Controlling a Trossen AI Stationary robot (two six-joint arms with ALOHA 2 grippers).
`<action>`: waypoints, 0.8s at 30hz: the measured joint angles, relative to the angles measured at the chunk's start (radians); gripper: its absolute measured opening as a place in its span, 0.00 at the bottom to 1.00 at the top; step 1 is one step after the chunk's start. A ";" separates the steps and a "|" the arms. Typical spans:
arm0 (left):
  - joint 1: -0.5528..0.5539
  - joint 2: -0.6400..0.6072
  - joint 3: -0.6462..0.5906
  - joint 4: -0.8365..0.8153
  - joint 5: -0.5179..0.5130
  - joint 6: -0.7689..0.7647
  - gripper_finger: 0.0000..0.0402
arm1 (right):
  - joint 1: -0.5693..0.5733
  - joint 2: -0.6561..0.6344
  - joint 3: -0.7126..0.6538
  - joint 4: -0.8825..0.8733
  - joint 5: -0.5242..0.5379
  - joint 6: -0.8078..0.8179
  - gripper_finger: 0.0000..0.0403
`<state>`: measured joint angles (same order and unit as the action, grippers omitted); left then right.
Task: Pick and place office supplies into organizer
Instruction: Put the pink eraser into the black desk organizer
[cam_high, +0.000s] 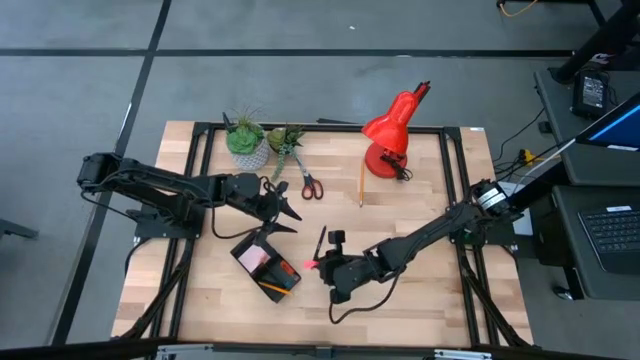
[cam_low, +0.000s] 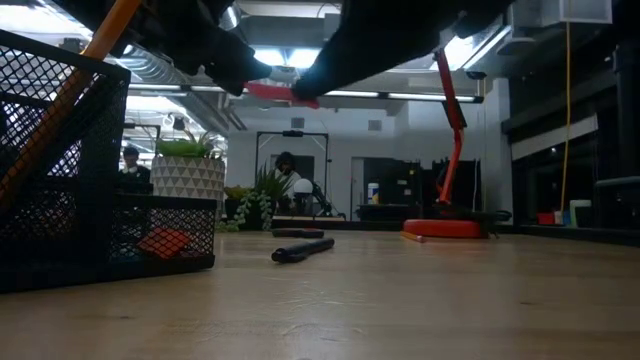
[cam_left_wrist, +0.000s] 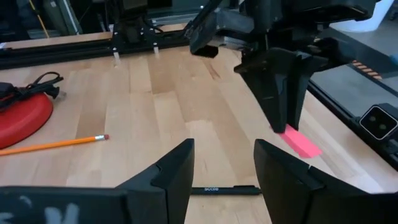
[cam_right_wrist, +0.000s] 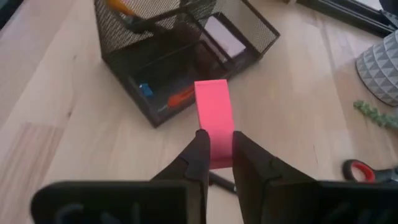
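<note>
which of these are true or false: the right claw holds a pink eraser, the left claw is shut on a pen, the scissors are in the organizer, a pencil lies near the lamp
1. The right claw grips a flat pink rectangular eraser. True.
2. The left claw is shut on a pen. False: its fingers stand open and empty, with a slim black pen lying on the table beyond them.
3. The red-handled scissors lie in the black wire-mesh organizer. False: they lie on the wooden table near the potted plants.
4. An orange pencil lies beside the red desk lamp. True.
</note>
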<state>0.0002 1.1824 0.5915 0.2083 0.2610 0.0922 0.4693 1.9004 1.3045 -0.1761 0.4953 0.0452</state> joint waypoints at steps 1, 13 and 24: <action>0.000 0.000 0.000 -0.001 0.000 0.003 0.40 | -0.003 0.002 0.000 0.008 -0.004 -0.001 0.13; -0.043 -0.008 0.000 -0.003 0.001 0.092 0.40 | -0.029 0.077 -0.001 0.145 -0.079 -0.039 0.13; -0.046 -0.009 0.000 -0.002 0.001 0.105 0.39 | -0.045 0.113 -0.001 0.257 -0.090 -0.076 0.13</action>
<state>-0.0456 1.1732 0.5915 0.2058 0.2623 0.1974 0.4248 2.0136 1.3037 0.0811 0.4049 -0.0304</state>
